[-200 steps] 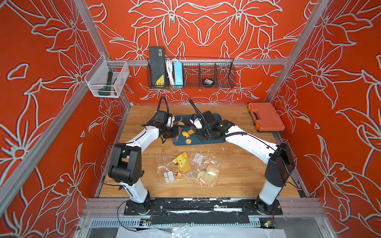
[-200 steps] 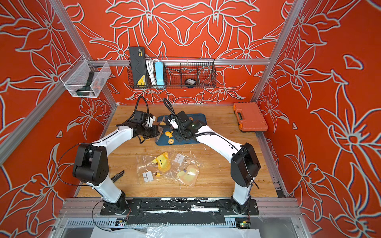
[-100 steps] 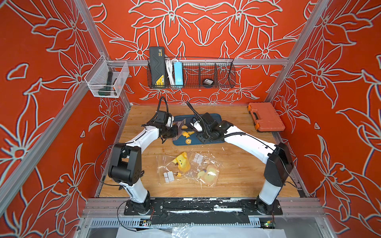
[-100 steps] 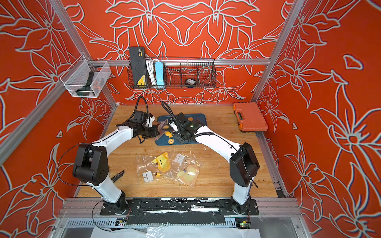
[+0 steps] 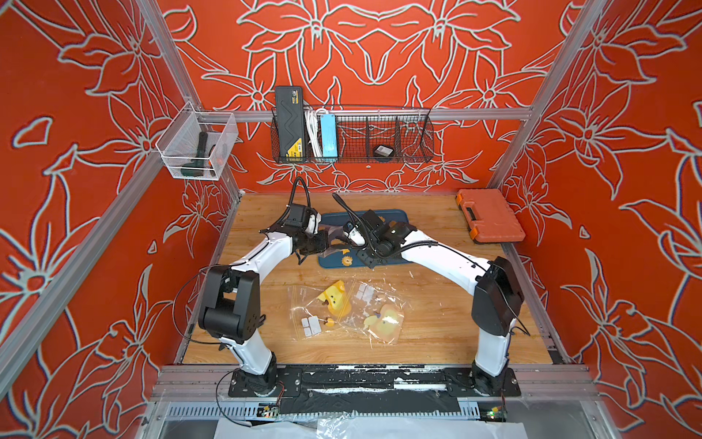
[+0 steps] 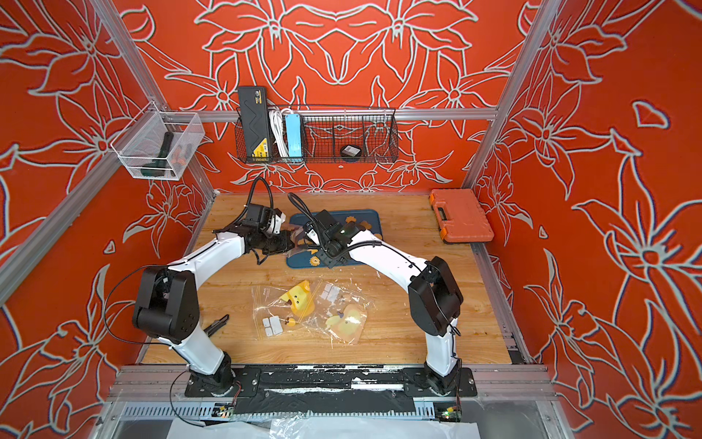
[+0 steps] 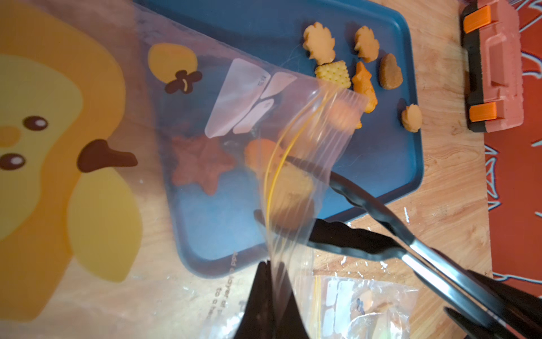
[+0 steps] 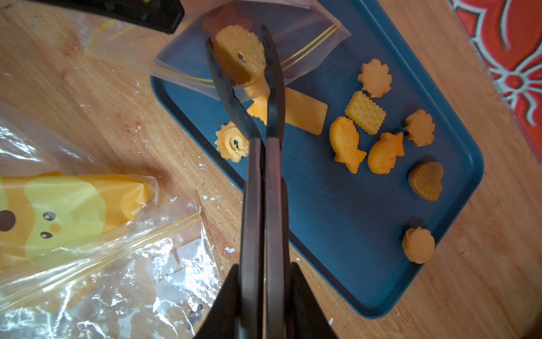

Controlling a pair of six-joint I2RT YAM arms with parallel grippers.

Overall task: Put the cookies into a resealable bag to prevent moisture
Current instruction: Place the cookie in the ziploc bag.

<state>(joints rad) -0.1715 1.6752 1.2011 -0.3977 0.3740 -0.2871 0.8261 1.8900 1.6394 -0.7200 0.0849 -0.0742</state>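
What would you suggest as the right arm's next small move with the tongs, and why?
Probably ease the tongs slightly deeper before releasing: the round cookie they pinch sits only at the mouth of the resealable bag, which the left gripper holds by its edge.

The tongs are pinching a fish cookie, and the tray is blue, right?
No. The tongs are pinching a round cookie with a hole, not a fish; the right wrist view shows it. Both fish cookies lie on the tray, which is blue.
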